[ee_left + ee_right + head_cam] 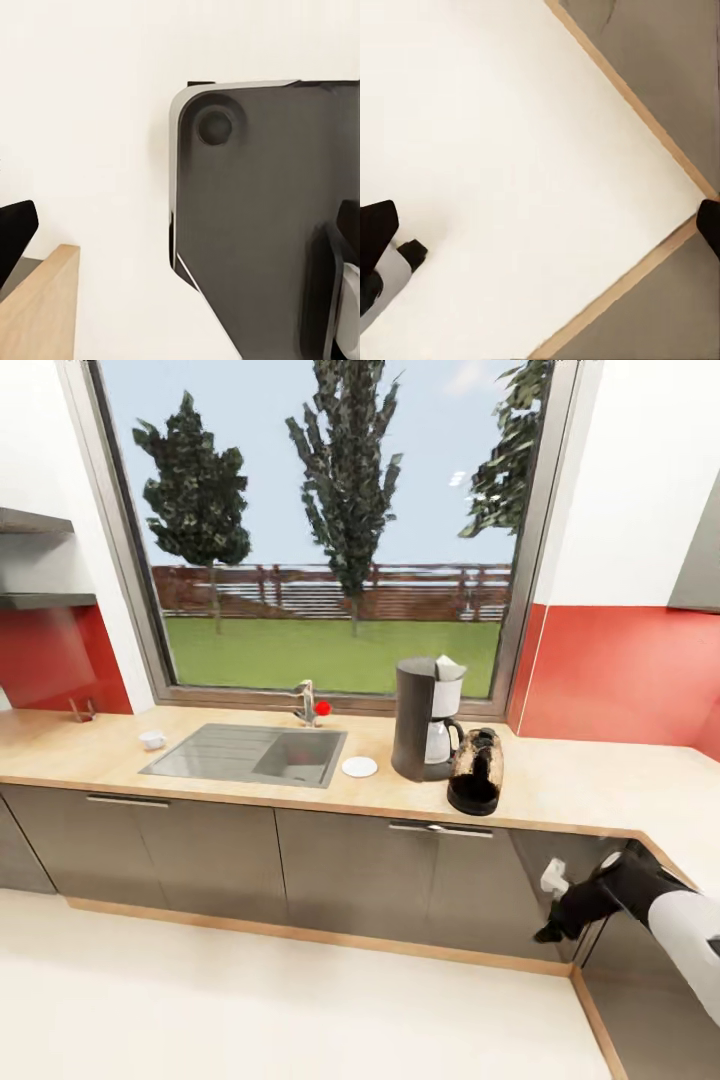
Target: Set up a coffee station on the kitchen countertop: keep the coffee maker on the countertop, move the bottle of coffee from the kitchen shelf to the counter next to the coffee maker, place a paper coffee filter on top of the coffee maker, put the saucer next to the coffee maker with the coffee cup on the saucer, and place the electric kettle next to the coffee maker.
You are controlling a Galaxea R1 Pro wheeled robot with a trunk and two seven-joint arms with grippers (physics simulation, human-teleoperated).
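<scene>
Wooden countertop (600, 785) along a red-splashback wall under a wide window (330, 520), bending round a corner at right. Set into it, a steel sink (245, 753) with tap. On it: coffee maker (425, 720) with paper filter (448, 667) on top; bottle of coffee (475, 771) touching its right front; saucer (360, 766) just left; coffee cup (152, 740) well apart, left of the sink. Grey shelves (40, 560) at far left. Below, grey cabinets (340, 865) and pale floor (250, 1010). Right gripper (553, 905) low by the corner cabinet, fingertips wide apart in its wrist view, holding nothing. Left gripper: cannot tell
</scene>
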